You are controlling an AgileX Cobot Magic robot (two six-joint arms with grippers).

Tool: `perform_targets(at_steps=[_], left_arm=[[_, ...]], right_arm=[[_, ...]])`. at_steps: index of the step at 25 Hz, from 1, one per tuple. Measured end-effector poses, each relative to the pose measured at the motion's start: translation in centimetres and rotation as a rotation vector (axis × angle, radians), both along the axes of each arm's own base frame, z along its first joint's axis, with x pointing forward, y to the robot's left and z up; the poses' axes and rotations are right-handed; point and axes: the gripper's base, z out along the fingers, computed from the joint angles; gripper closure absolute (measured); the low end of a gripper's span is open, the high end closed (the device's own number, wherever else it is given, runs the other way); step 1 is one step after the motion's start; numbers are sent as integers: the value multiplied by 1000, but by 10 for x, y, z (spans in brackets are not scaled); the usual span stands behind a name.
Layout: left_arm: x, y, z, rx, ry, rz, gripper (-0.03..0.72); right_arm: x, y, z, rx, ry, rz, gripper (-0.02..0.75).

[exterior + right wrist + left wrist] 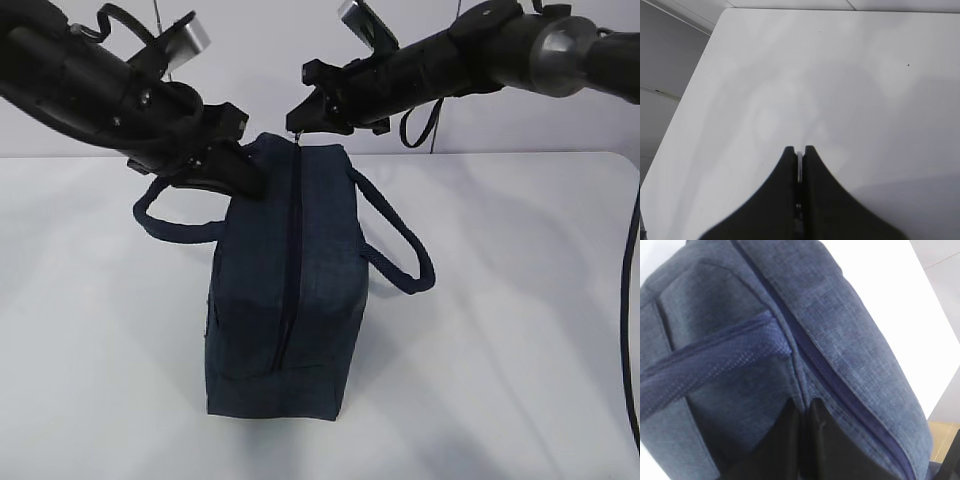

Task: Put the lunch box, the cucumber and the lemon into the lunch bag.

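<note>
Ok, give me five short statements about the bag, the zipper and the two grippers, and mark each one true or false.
1. The lunch bag lies flat on its side. False: it stands upright on the table.
2. The zipper looks shut along the length that shows. True.
3. The right gripper is wide open. False: it is shut on a thin metal ring, seemingly the zipper pull.
4. The left gripper is shut on the bag's fabric close beside the zipper. True.
5. The lemon sits on the table beside the bag. False: no lemon, cucumber or lunch box shows in any view.
</note>
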Motion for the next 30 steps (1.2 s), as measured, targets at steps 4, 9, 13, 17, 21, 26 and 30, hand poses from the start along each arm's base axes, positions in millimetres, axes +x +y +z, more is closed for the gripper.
perform_targets(at_steps=[4,9,13,17,21,26,30], left_arm=[[-2,-4,1,5,-14,-12,687],[-4,-9,2,7,-30,-23,687],[-6,-9,5,10,-42,-32,687],[-7,-9,5,15,-46,-35,687],[-7,-9,5,16,-48,-36,687],[-8,-8,4,18,-41,-42,687],[-9,-9,4,18,-40,-47,687]], right_arm=[[0,-1,-1,-15,-2,3,751],[-1,-2,-4,-54,-7,16,751],[-1,-3,-5,-73,-8,23,751],[-1,-3,-6,-77,-8,26,751],[1,-1,-18,-75,18,33,751],[1,0,-37,-76,67,55,751],[1,0,-42,-80,80,59,751]])
